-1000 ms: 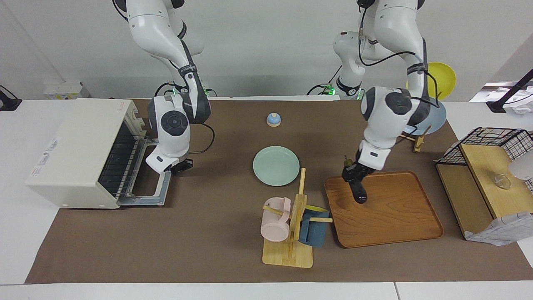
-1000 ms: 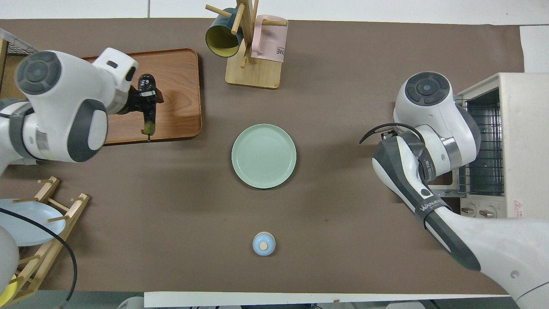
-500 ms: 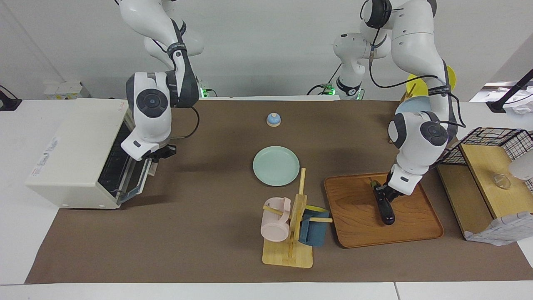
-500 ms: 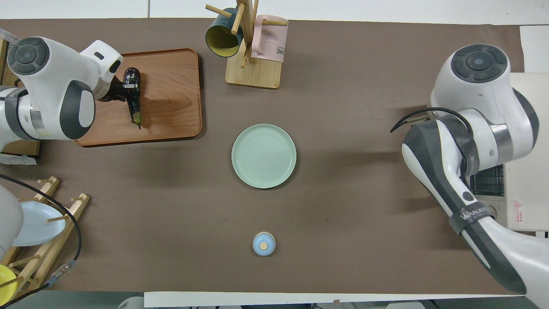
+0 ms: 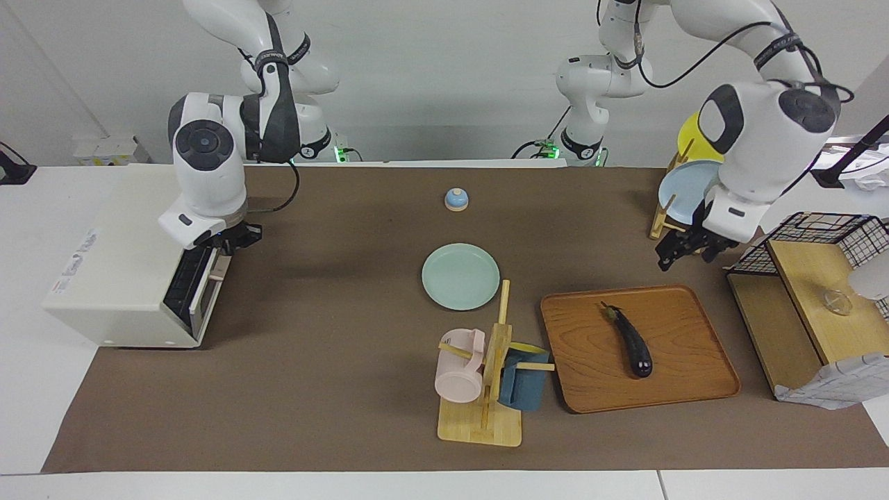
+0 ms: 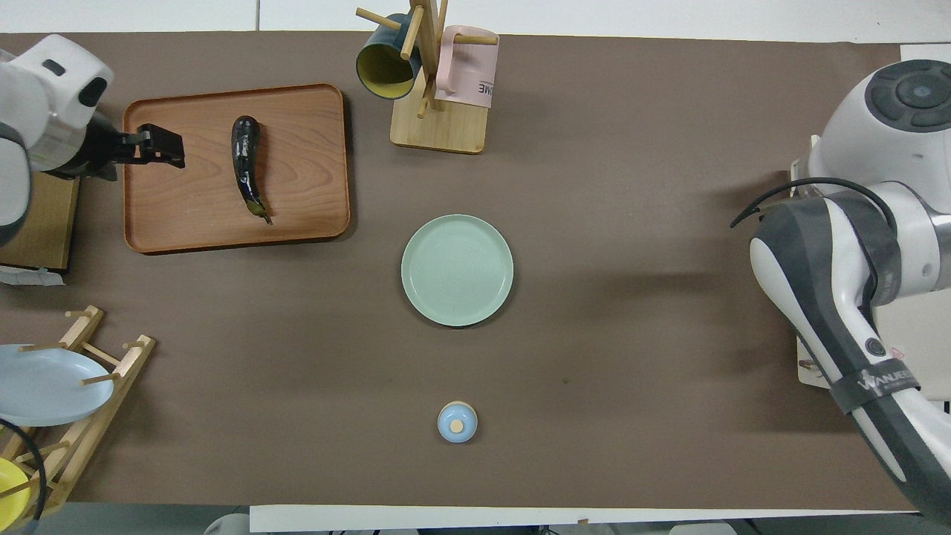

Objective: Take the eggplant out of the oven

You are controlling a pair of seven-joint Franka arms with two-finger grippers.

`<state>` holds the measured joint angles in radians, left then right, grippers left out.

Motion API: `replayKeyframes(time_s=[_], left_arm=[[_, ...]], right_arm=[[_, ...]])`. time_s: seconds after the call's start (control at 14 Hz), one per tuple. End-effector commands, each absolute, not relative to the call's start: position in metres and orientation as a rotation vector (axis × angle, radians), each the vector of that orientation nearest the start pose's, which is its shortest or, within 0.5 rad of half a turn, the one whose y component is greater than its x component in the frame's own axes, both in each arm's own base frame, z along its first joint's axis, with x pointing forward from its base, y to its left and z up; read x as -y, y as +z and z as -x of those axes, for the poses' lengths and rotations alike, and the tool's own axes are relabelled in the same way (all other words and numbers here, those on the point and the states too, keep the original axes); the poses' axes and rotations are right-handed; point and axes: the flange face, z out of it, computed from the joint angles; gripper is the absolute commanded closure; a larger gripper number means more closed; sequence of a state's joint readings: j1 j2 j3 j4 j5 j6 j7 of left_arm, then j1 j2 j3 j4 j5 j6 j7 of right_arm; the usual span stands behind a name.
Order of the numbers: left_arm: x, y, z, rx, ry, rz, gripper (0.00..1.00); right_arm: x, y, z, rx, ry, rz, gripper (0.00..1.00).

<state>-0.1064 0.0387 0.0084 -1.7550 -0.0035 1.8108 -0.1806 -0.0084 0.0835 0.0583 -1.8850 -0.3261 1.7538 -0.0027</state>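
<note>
eggplant out, oven still ajar

the eggplant (image 5: 628, 340) lies loose on the wooden tray (image 5: 694, 389), stem end toward the robots, well apart from the oven (image 5: 125, 257) at the right arm's end of the table; the oven door still has to be closed. the left gripper (image 5: 687, 248) hangs empty with fingers spread over the tray's edge, where half a second ago it still pinched the eggplant. the right gripper (image 5: 233, 237) sits at the oven door's top edge, its fingers' state i cannot tell; the door, half raised before, is now nearly up, still ajar
</note>
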Motion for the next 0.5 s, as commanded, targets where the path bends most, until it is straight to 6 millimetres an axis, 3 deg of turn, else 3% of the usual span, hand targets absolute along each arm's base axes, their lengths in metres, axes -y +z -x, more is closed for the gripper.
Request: replayKeyframes(time_s=[0.0,0.21,0.43], left_arm=[[0.029,0.589,-0.539,-0.024,0.106,3.123,0.00],[0.012,0.617,-0.529,-0.080,0.163,3.123,0.00],[0.015,0.618,-0.528,-0.107,0.168,3.122,0.00]], right_arm=[[0.020,0.461,-0.546,0.301,0.401,3.418,0.87],[0.033,0.474,-0.540,0.310,0.409,3.405,0.86],[0.030,0.489,-0.534,0.282,0.388,3.386,0.79]])
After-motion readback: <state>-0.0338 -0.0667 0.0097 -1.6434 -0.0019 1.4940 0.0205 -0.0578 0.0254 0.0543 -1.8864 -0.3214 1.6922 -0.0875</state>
